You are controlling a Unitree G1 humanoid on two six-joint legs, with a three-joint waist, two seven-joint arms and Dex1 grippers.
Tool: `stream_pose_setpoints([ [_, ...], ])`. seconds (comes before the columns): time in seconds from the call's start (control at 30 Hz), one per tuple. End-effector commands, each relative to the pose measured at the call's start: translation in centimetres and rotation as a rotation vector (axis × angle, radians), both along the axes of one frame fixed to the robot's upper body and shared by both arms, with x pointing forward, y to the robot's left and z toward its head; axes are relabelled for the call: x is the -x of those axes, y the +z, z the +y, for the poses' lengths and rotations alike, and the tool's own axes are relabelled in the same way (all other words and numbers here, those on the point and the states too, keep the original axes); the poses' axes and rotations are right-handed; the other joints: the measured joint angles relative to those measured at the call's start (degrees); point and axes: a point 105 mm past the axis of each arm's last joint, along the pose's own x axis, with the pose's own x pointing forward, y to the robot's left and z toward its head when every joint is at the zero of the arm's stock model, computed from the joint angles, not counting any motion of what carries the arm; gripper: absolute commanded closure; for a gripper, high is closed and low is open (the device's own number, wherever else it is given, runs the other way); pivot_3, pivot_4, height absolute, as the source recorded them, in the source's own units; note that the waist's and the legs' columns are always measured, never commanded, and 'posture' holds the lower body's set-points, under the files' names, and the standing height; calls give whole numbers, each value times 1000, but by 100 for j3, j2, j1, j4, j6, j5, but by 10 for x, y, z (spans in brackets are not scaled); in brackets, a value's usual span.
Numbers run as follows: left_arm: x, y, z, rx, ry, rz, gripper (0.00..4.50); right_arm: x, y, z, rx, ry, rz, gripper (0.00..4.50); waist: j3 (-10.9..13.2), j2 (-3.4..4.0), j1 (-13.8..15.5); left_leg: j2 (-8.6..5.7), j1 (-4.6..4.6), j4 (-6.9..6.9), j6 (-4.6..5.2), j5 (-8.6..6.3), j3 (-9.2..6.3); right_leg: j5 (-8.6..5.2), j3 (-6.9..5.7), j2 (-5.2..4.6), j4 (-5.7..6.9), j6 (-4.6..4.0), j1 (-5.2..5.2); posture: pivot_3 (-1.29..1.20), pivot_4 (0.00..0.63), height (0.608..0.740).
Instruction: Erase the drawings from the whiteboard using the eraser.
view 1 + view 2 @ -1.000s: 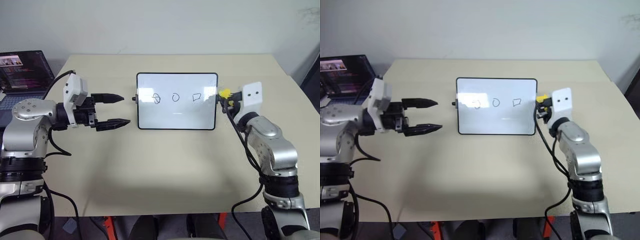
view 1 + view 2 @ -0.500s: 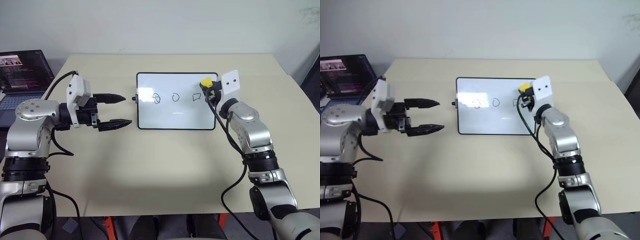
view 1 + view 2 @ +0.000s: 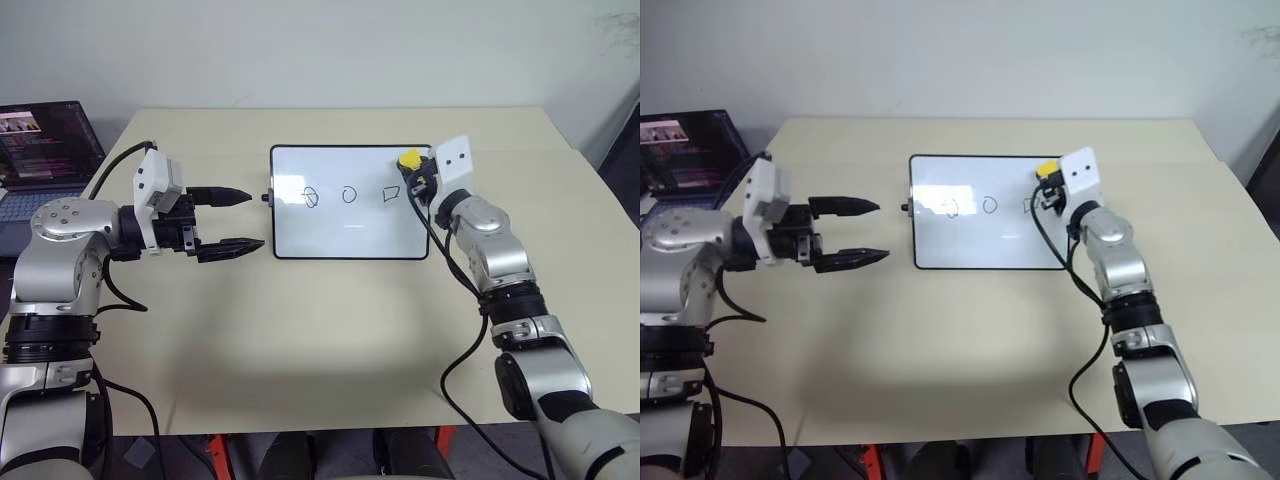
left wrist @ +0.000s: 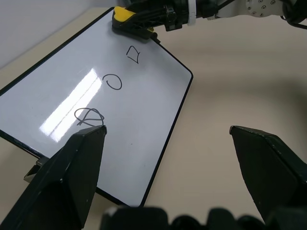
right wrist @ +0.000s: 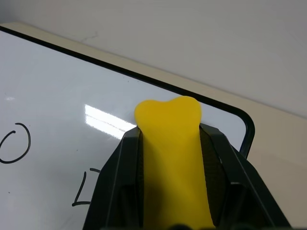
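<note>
Eraser (image 3: 409,160) now sits over the whiteboard's (image 3: 350,240) upper right corner, carried inward from beside the frame by the right end effector (image 3: 413,172), whose fingers are clamped on it. That puts it just above the quadrilateral, so wiping looks ready to begin; all 3 drawings (image 3: 349,194) remain intact. The left end effector (image 3: 240,219) has not moved, its fingers apart beside the board's left edge. The board is glossy white with a thin black frame and rounded corners, flat on the matte beige worktop (image 3: 300,330). The soft yellow block bulges between the fingers. A laptop (image 3: 40,150) stands far left.
</note>
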Motion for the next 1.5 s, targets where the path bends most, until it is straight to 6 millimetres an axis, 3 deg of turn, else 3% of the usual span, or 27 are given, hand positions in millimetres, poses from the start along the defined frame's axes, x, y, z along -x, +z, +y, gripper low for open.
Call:
stream_pose_setpoints([
  [0.03,5,13,0,-5,-11,-53,0,2,2,7,10,21,-40,3261,0,0,-10,0,0,0,-10,6,0,0,0,0,0,0,0,0,150,740],
  [0.23,8,16,2,-13,-5,-53,0,10,-34,16,15,47,23,3261,-2,-4,-58,0,1,4,-15,8,2,0,2,-3,22,0,0,0,150,740],
  [0.53,12,16,4,-18,10,-50,0,25,-60,35,7,97,76,3261,-1,-3,-70,1,14,65,5,-3,-3,-1,2,0,78,-2,8,0,150,740],
  [0.77,13,14,5,-14,19,-47,0,35,-66,36,13,118,97,3261,-1,-3,-64,1,15,69,5,-3,-6,0,1,3,80,-4,10,0,150,740],
  [0.9,12,15,4,-11,22,-48,0,36,-49,35,-2,117,62,3261,2,-3,-62,1,11,68,5,-3,-8,0,1,3,75,-4,8,0,150,740],
  [1.27,10,15,4,-12,22,-53,0,32,69,48,-149,140,-255,3261,33,1,-63,2,-2,61,5,-3,-8,0,1,4,76,-4,-15,0,150,740],
  [1.37,9,15,4,-11,21,-56,0,24,76,51,-145,125,-268,3261,33,0,-63,1,-12,60,4,-3,-7,0,2,3,75,-4,-23,0,150,740],
  [1.5,9,16,4,-15,20,-60,0,9,59,52,-103,110,-229,3261,32,0,-58,0,-14,61,4,-3,-6,0,2,1,73,-4,-23,0,150,740],
])
